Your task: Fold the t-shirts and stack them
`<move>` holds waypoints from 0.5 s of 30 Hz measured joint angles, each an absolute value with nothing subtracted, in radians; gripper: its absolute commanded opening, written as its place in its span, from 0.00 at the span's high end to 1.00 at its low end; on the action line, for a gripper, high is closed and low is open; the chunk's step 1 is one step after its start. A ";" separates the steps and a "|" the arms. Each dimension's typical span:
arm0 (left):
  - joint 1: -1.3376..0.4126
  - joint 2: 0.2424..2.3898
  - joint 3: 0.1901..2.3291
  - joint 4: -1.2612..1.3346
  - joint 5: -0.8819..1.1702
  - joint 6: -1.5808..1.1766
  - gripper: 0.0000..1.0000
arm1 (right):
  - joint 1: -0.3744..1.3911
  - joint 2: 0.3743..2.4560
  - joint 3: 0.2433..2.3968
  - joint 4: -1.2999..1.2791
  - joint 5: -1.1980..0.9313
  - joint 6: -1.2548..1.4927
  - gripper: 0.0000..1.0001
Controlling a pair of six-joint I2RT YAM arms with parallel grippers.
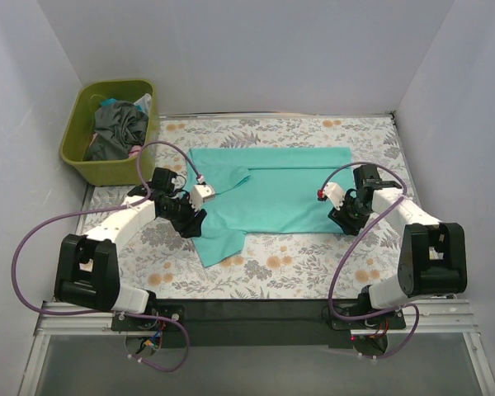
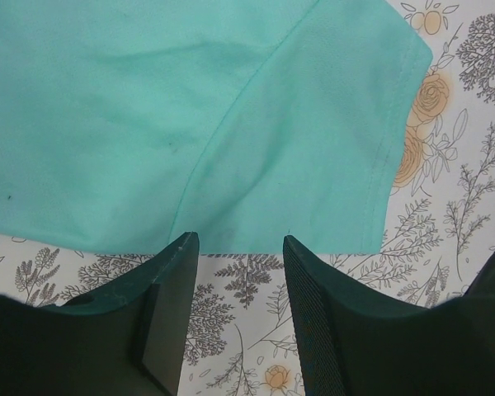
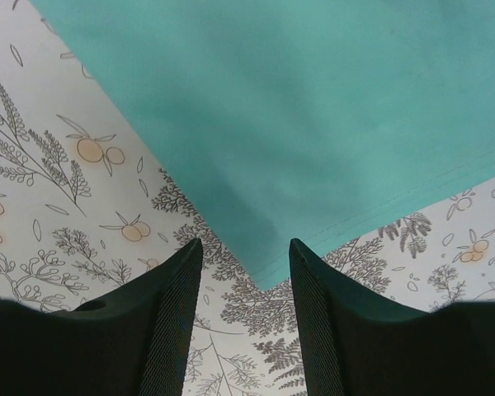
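A teal t-shirt (image 1: 280,194) lies spread flat across the middle of the floral tablecloth (image 1: 313,256), one sleeve hanging toward the near left. The left arm reaches forward and inward from its base, wrist bent down, so that the left gripper (image 1: 194,221) sits low at the shirt's left side by that sleeve. In the left wrist view its fingers (image 2: 169,280) stand apart with nothing between them, and the sleeve's near edge lies just ahead of the tips.

The right arm folds inward from the near right side, its right gripper (image 1: 344,216) low at the shirt's near right corner. Its fingers (image 3: 313,289) are parted too, gripping nothing – the pointed corner of the hem lies on the cloth right between the tips.

At the far left, off the cloth, a green basket (image 1: 74,157) holds dark garments (image 1: 120,128) in a heap.
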State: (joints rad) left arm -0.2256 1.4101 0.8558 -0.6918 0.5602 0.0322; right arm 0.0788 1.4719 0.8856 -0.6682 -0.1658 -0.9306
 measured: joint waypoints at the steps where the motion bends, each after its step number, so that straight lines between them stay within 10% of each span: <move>1: -0.228 1.409 0.853 -0.687 0.555 0.034 0.57 | 0.079 1.466 0.870 -0.666 -0.158 -0.937 0.55; 15: -0.270 1.416 0.754 -0.620 0.458 0.052 0.60 | 0.079 1.416 0.788 -0.622 -0.107 -0.974 0.59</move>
